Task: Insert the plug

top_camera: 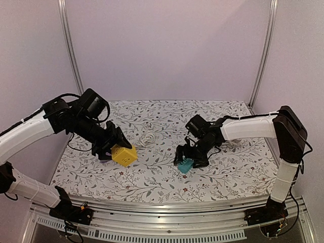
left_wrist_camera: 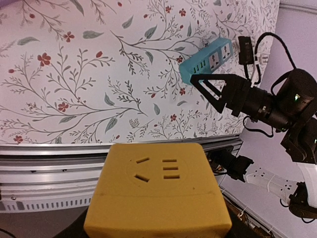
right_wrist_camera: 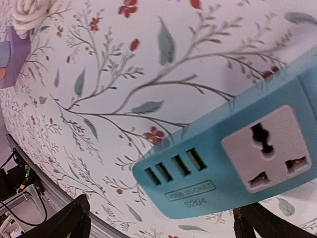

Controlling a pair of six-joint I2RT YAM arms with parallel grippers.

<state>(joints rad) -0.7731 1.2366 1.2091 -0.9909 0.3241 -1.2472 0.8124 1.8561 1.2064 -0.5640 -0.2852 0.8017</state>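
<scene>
My left gripper [top_camera: 115, 150] is shut on a yellow cube socket [top_camera: 124, 155], holding it over the table's front left. The cube's slotted face fills the bottom of the left wrist view [left_wrist_camera: 157, 191] and hides the fingers. A teal power strip [top_camera: 185, 164] lies on the floral cloth. In the right wrist view [right_wrist_camera: 233, 163] it shows several USB ports and a white socket. My right gripper [top_camera: 190, 157] is open and its fingers [right_wrist_camera: 74, 220] stand wide on either side of the strip's end, apart from it. A white bundled object [top_camera: 148, 137], possibly the plug, lies mid-table.
The floral cloth [top_camera: 228, 167] covers the table. A metal rail [top_camera: 167, 217] runs along the front edge and shows in the left wrist view [left_wrist_camera: 54, 158]. A purple item [right_wrist_camera: 12, 54] sits beside the white bundle [right_wrist_camera: 32, 12]. Frame posts stand at the back corners.
</scene>
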